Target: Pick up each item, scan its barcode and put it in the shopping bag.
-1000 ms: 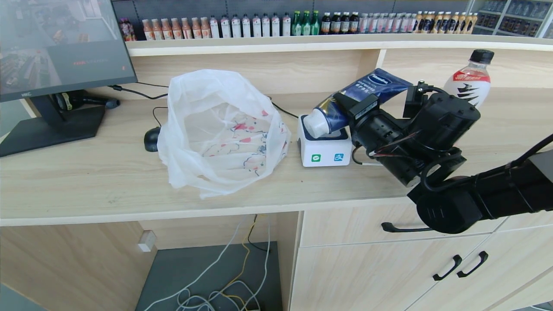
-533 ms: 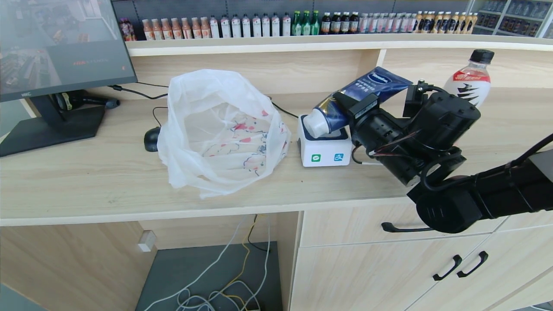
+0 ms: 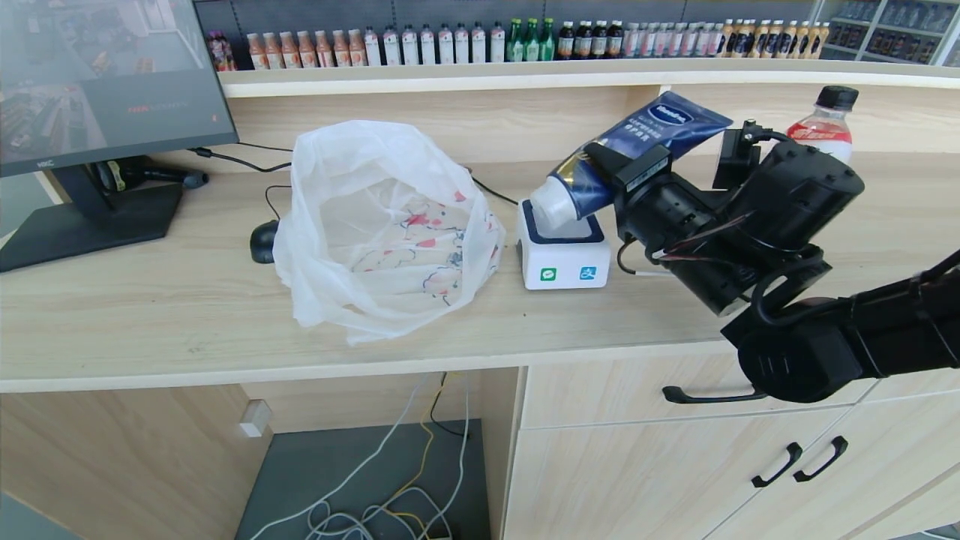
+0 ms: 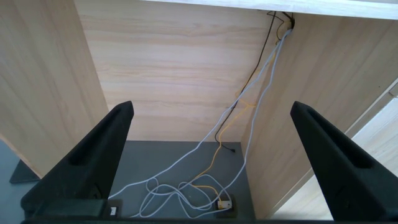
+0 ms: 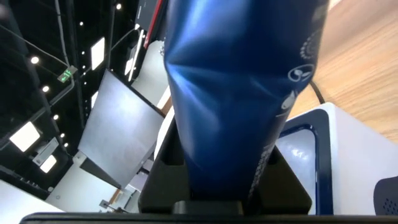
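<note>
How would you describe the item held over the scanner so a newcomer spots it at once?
On the wooden counter, right of the white plastic bag, sits a small white scanner box. Tilted just above it, white cap down, is a blue tube clamped in the right gripper. It is the one blue tube; its neighbour is an upright black-capped bottle.

We are seeing a dark blue, white-capped tube (image 3: 654, 127). We are seeing red and blue marks on the white bag (image 3: 382, 225).

Light wooden counter (image 3: 135, 300) with drawers (image 3: 637, 465), bottle shelf (image 3: 450, 73) behind.
</note>
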You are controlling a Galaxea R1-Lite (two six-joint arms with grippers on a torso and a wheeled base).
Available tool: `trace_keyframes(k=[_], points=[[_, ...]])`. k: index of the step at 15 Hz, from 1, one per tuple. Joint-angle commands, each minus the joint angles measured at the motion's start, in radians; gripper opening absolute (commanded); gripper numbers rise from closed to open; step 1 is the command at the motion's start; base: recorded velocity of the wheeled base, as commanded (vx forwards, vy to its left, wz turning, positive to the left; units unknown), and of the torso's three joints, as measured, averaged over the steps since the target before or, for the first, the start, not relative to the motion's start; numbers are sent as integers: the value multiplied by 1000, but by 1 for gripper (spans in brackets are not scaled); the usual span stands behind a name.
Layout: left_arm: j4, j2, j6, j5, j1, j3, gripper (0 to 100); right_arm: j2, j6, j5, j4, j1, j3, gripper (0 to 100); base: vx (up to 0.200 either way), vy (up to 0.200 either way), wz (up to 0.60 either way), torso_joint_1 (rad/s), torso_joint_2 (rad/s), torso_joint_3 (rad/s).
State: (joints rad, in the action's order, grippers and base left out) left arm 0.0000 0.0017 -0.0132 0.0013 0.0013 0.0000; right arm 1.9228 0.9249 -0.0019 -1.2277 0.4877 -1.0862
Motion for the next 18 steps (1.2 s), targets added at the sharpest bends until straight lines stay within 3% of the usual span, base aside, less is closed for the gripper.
trace_keyframes(k=[1, 4, 7, 9, 11, 18], points=[[0, 0, -1, 0, 0, 0, 100, -51, -24, 0, -3, 5, 22, 0, 0, 0, 0, 0, 0, 0], [0, 0, -1, 0, 0, 0, 100, -100, -101, -6, -7, 48, 80, 0, 0, 0, 0, 0, 0, 0], [0, 0, -1, 0, -1, 0, 100, -166, -182, -96, -12, 117, 120, 0, 0, 0, 0, 0, 0, 0], [0, 0, -1, 0, 0, 0, 100, -208, -293, -147, -12, 155, 134, 0, 0, 0, 0, 0, 0, 0], [0, 0, -1, 0, 0, 0, 100, -269, -434, -151, -16, 184, 232, 0, 0, 0, 0, 0, 0, 0], [0, 0, -1, 0, 0, 0, 100, -318, -816, -148, -288, 189, 571, 0, 0, 0, 0, 0, 0, 0]])
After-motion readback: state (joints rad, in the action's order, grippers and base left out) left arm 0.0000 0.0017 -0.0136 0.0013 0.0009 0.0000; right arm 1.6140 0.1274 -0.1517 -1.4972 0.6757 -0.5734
